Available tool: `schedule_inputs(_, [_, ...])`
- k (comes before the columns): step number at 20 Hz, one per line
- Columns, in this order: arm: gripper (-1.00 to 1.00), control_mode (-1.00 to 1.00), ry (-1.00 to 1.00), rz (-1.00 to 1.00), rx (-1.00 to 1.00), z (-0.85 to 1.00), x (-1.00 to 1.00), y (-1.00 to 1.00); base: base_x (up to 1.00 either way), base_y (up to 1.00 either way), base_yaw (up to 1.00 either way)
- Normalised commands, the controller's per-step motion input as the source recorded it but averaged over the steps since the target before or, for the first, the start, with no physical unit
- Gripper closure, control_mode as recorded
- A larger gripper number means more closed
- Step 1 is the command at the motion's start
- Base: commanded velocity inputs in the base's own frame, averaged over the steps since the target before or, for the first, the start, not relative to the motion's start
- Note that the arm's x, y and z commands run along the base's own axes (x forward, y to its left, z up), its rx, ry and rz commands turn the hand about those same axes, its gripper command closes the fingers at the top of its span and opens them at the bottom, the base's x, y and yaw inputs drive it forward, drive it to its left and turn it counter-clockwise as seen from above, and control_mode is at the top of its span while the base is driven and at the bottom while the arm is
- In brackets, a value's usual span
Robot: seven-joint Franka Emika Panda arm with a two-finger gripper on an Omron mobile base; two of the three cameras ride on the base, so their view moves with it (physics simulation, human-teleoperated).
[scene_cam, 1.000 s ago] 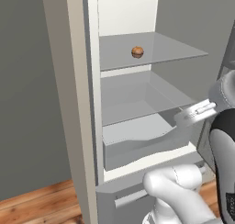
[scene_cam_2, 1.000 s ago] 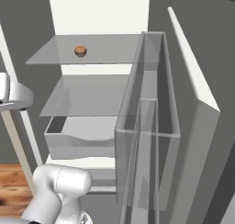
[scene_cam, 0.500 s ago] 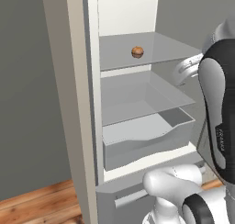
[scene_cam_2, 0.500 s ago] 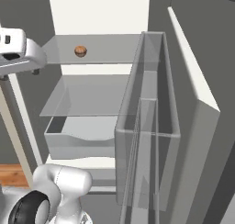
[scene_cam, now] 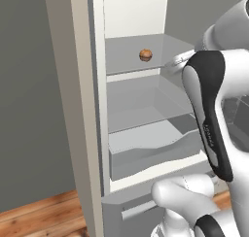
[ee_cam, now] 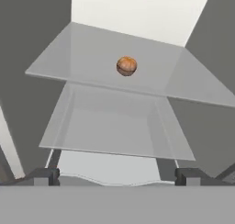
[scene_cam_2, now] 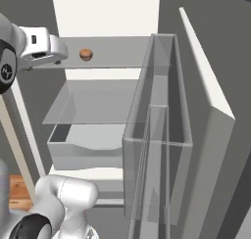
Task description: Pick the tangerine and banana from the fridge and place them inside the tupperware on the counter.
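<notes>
The tangerine [scene_cam: 145, 55] [scene_cam_2: 86, 54] [ee_cam: 126, 65] lies alone on the upper grey shelf [ee_cam: 78, 53] of the open fridge [scene_cam: 80, 100]. My gripper [ee_cam: 117, 177] is open in front of the shelves, outside the fridge, with nothing between its dark fingertips [ee_cam: 46, 176]. It faces the tangerine from a little above shelf height and is well short of it. In the left base view the gripper [scene_cam: 176, 61] shows at the right end of that shelf. The banana, the tupperware and the counter are out of view.
Below the upper shelf sit a second grey shelf [ee_cam: 114, 126] and a grey drawer [scene_cam: 146, 153] [scene_cam_2: 83, 152]. The open fridge door [scene_cam_2: 206, 125] with its clear bins [scene_cam_2: 159, 130] stands to the right. A wood floor [scene_cam: 39, 216] lies left of the fridge.
The arm has lifted the gripper from the second shelf's height up to the upper shelf's level. It stays open. The tangerine has not moved.
</notes>
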Motion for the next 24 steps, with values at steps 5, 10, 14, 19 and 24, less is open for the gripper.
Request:
schedule_inputs(5, [-1.0, -1.0, 0.01, 0.0, 0.14, -0.02, 0.74, 0.0, 0.0, 0.0, 0.0])
schedule_inputs(10, [-1.0, -1.0, 0.14, 0.0, 0.16, 0.01, 0.68, 0.0, 0.0, 0.0, 0.0])
schedule_inputs(14, [-1.0, -1.0, 0.0, -0.03, 0.01, -0.02, 0.56, 0.0, 0.0, 0.0, 0.0])
schedule_inputs(19, [-1.0, -1.0, -0.01, -0.13, 0.0, -0.01, 0.21, 0.0, 0.0, 0.0, 0.0])
schedule_inputs(24, [-1.0, -1.0, 0.01, -0.02, 0.0, 0.0, 0.12, 0.0, 0.0, 0.0, 0.0])
